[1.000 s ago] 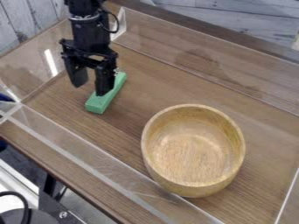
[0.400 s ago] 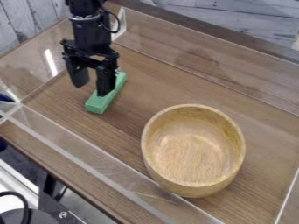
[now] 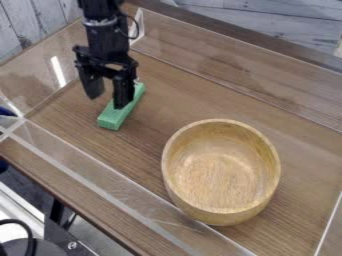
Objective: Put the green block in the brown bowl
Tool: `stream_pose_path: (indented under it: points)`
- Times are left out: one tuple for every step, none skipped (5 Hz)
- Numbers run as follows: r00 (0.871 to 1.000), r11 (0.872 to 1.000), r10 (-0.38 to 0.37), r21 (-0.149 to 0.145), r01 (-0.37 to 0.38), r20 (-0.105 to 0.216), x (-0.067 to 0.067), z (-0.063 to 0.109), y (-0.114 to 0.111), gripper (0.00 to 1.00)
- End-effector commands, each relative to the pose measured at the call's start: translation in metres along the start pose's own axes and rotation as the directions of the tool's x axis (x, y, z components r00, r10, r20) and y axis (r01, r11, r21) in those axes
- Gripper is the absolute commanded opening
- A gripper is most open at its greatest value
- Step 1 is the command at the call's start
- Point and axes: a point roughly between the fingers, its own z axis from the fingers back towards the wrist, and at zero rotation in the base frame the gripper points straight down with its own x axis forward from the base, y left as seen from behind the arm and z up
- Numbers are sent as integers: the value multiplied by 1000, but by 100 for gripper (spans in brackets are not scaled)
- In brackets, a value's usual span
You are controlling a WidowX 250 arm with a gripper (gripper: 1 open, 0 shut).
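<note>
1. The black pincer (image 3: 108, 96) points straight down over the far left part of the wooden counter (image 3: 201, 85), hanging from a dark arm that comes in from the top edge of the view.
2. Its two fingers stand wide apart, gripping nothing.
3. The green block (image 3: 119, 110) lies flat on the counter right under the pincer, its long side running from far right to near left.
4. One finger (image 3: 94, 85) sits just left of the block's far end, while the other is over the block's middle; whether either tip touches the block I cannot tell from this angle.
5. The near half of the block is in plain sight, sticking out towards us below the fingers.
6. The brown bowl (image 3: 187, 195) rests upright on the counter, near and to the right, well apart from the block and the pincer.
7. The bowl's inside shows bare wood grain, with nothing in it.
8. Clear plastic walls (image 3: 80, 185) edge the counter on the near and left sides.
</note>
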Motion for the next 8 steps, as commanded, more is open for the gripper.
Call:
stream_pose_path:
  points:
    - [999, 999, 4, 37, -6, 47, 14, 4, 9, 100]
    - [999, 999, 11, 42, -12, 37, 17, -4, 10, 100]
    - [999, 999, 15, 37, -16, 42, 19, -5, 10, 0]
    - [998, 999, 14, 29, -16, 53, 20, 2, 10, 0]
    - [996, 1000, 14, 15, -15, 84, 21, 22, 9, 0]
    - [989, 1000, 15, -6, -15, 144, 20, 57, 6, 0]
    - [976, 999, 19, -31, -12, 216, 23, 106, 5, 0]
    - [966, 999, 33, -41, -24, 255, 34, 123, 23, 0]
